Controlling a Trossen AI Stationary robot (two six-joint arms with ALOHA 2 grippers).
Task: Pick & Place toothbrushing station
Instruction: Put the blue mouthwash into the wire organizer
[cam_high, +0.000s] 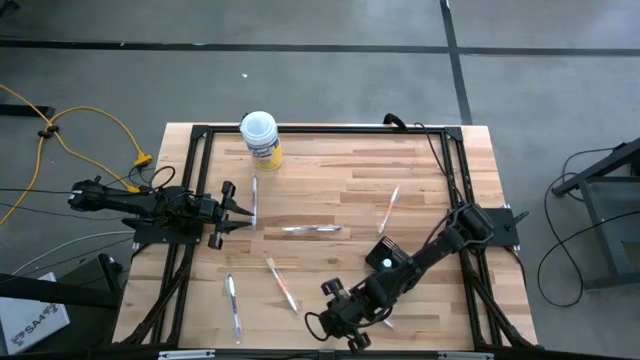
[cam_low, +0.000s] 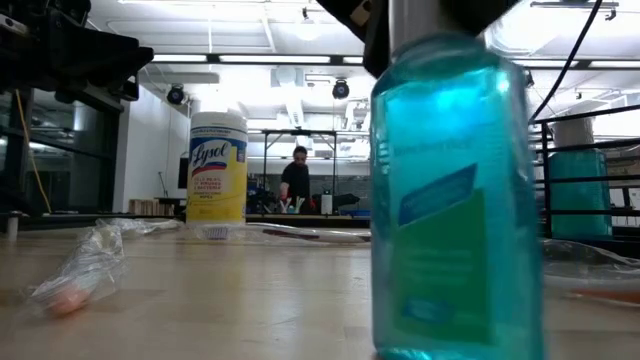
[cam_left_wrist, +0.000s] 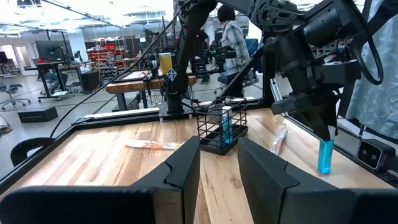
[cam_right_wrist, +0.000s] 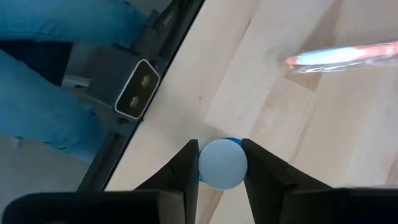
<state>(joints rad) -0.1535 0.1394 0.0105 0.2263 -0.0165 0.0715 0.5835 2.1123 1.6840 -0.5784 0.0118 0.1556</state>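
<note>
Right wrist view: my right claw (cam_right_wrist: 221, 149) is clenched on the blue bottle (cam_right_wrist: 222, 165) at the table's (cam_high: 330, 180) five o'clock, so lifting and placing remain, I judge; my left claw (cam_left_wrist: 219, 146) waits released at nine o'clock

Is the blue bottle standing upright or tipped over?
Upright: the blue bottle stands on the table, its white cap between the right tool's fingers.

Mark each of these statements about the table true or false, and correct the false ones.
1. The Lysol canister stands upright. True.
2. The left hand grips a toothbrush. False: it is open, with nothing between its fingers.
3. The right hand has a finger on each side of the white cap. True.
4. The blue bottle lies on its side. False: it stands upright on the table.
</note>
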